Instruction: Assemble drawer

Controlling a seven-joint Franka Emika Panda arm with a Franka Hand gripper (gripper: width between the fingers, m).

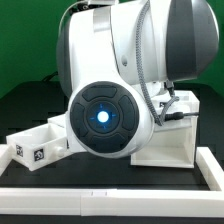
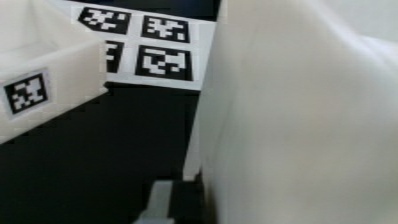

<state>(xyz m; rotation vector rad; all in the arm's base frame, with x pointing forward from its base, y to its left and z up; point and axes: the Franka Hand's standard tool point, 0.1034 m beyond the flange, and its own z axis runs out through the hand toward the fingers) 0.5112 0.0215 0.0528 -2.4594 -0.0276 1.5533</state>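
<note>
In the exterior view the arm's wrist (image 1: pixel 103 118) fills the middle and hides the gripper. The drawer's white casing (image 1: pixel 178 140) stands just to the exterior view's right of the wrist. A small white tray (image 1: pixel 35 145) with black-and-white tags lies to its left. In the wrist view the casing's wall (image 2: pixel 302 120) rises very close and fills one whole side. One grey fingertip (image 2: pixel 164 205) lies against the edge of that wall, and the other finger is hidden behind it. The gripper (image 2: pixel 192 205) is shut on the wall. The tagged tray (image 2: pixel 27 95) sits across the black mat.
The marker board (image 2: pixel 151 45) stands upright beyond the tray. A long white border rail (image 1: pixel 110 195) runs along the front of the black mat (image 1: pixel 60 175). The arm's bulk blocks the space between tray and casing.
</note>
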